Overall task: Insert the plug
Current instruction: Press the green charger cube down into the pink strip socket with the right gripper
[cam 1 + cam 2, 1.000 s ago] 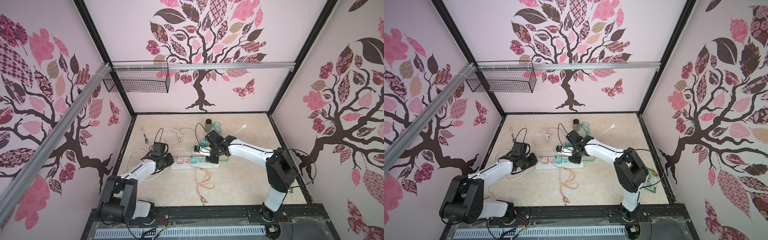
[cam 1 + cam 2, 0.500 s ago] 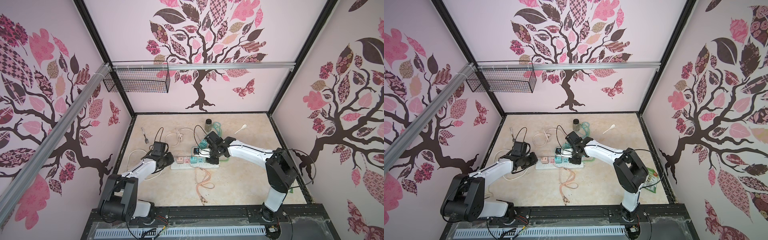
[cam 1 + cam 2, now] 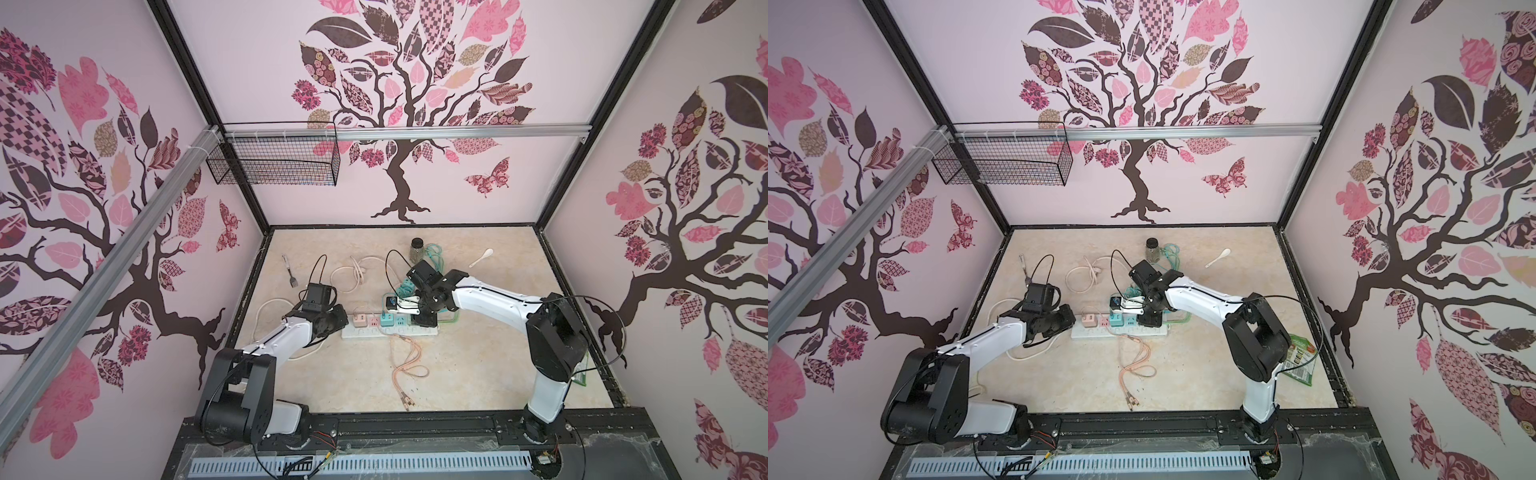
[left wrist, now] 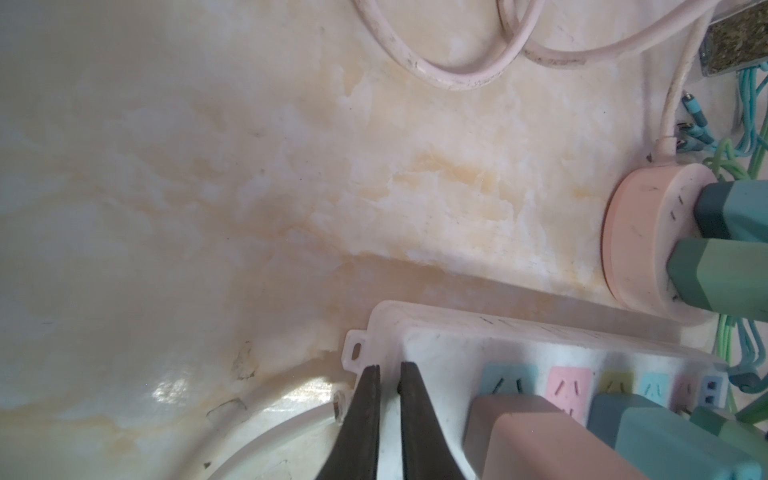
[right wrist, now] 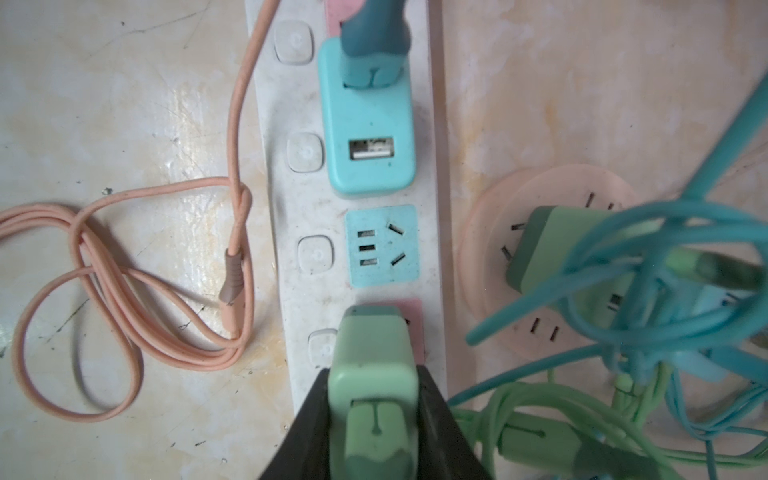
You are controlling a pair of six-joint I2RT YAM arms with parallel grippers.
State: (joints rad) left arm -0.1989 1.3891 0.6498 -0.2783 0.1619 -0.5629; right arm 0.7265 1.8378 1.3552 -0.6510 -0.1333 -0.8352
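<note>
1. The plug (image 5: 372,345) is a pale green block with rounded corners. A green cable connector (image 5: 374,428) is pushed into its outer face.
2. In the right wrist view the right gripper (image 5: 374,374) holds the plug's two flat sides, one black jaw pressed against each. The body fills the gap between them, and only its socket end sticks out past the tips.
3. That end sits over the pink socket (image 5: 413,328) on the white power strip (image 5: 299,208). One slot shows beside the plug. I cannot tell whether the prongs are seated.
4. The next socket along is blue (image 5: 382,245) and empty. Beyond it a cyan USB adapter (image 5: 368,124) is plugged in.
5. In both top views the right gripper (image 3: 424,318) (image 3: 1148,318) stands over the 3 o'clock end of the power strip (image 3: 390,331) (image 3: 1121,331), near the table's middle.
6. The left gripper (image 4: 388,395) (image 3: 338,322) is at the strip's 9 o'clock end. Its jaws are nearly together, hold nothing, and rest their tips on the strip's end.
7. A round pink hub (image 5: 490,257) lies just beside the strip, at its 12 o'clock side in the top views.
</note>
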